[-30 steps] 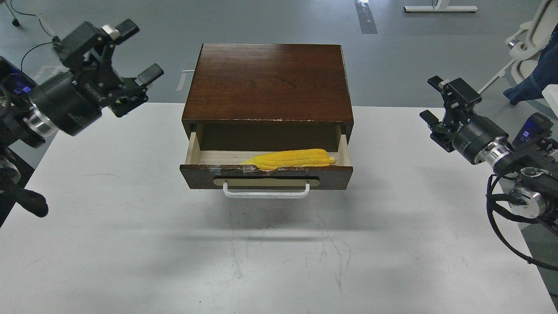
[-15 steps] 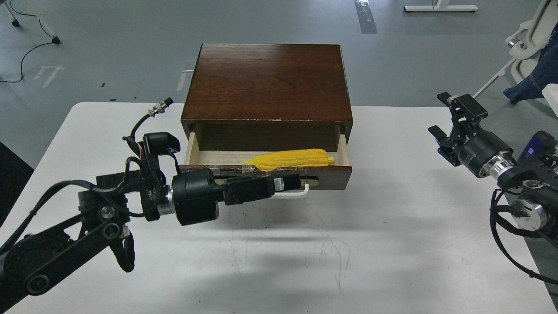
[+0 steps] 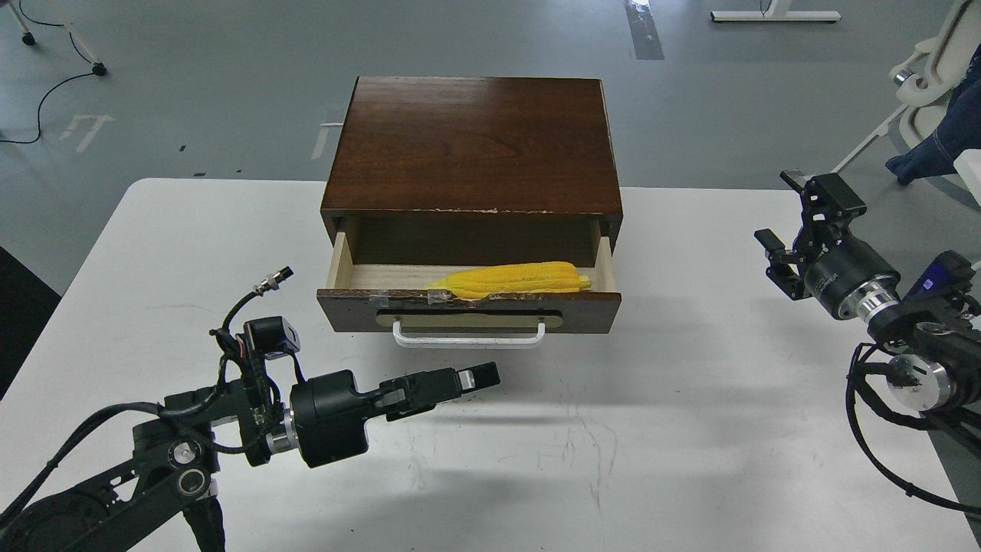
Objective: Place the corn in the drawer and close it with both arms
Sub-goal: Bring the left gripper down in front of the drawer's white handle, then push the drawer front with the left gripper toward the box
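1. The corn [image 3: 512, 278] lies inside the open drawer [image 3: 467, 303], toward its right side.
2. My left gripper [image 3: 467, 380] hovers over the table [image 3: 651, 429] just in front of the handle [image 3: 468, 337], fingers together, holding nothing.
3. My right gripper [image 3: 797, 230] sits near the table's right edge, well apart from the drawer, fingers spread, empty.

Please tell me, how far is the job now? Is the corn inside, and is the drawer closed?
Done: the corn lies inside the drawer. In hand: the left gripper points right, across the front of the white handle, without touching it; the right gripper waits aside, open. Left: the drawer stands open and must be pushed shut.
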Controlling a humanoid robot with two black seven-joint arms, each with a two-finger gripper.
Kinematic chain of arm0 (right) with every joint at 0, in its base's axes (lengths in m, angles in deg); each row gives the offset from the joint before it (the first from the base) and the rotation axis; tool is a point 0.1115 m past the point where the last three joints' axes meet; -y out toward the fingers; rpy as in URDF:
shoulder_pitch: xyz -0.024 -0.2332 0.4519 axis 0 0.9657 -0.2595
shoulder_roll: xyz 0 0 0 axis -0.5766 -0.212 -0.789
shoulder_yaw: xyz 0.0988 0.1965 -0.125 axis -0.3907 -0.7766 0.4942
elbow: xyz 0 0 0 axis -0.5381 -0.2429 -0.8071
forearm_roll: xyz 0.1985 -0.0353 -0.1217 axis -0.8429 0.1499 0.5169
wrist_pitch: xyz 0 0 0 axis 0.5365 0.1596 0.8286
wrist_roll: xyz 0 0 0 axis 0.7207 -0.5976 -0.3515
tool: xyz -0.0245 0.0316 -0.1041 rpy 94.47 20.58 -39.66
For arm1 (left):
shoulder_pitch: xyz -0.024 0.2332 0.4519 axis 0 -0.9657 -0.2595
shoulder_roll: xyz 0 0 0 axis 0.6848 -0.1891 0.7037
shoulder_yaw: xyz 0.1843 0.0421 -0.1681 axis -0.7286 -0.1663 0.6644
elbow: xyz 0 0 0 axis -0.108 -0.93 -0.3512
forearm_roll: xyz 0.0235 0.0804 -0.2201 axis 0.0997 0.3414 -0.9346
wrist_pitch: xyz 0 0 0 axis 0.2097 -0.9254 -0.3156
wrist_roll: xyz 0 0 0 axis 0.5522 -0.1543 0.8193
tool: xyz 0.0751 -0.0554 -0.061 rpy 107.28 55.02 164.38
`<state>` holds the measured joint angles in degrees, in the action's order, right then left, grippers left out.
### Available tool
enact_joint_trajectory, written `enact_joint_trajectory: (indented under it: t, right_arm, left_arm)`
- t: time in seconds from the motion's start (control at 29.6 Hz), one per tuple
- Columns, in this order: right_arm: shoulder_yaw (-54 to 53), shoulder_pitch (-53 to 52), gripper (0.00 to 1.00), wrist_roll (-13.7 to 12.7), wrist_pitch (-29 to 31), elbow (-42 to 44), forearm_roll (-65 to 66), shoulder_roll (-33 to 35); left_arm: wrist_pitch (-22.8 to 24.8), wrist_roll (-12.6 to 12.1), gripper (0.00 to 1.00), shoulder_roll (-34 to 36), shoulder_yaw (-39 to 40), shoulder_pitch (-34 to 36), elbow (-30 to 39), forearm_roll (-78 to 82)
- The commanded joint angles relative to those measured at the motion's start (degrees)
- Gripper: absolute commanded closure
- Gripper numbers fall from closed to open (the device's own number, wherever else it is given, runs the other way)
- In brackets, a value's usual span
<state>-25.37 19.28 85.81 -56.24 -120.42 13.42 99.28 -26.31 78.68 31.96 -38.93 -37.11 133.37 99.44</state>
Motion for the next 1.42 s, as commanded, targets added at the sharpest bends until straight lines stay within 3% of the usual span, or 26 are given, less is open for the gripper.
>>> enact_joint_trajectory:
  t: [0.0,0.17,0.71,1.38]
  right_arm:
    - [-0.2,0.1,0.00,0.0,2.0,0.0,-4.3,-1.3]
    - [-0.3,0.9,0.00,0.0,8.2,-0.1,-6.6,-2.3]
    - [-0.6,3.1,0.00,0.0,8.1,0.1,-6.6,-2.8]
    - [-0.8,3.2,0.00,0.0,8.0,0.2,-6.6,-2.9]
  left_arm:
    - [-2.5,0.0,1.00,0.0,-0.1,-0.6,-1.6,0.0]
    - [-2.7,0.0,1.00,0.2,0.0,-1.0,-1.9,0.0]
    - [-4.8,0.0,1.00,0.1,0.2,-1.3,-7.2,0.1]
    - [-5.1,0.0,1.00,-0.2,0.7,-0.4,-8.2,0.0]
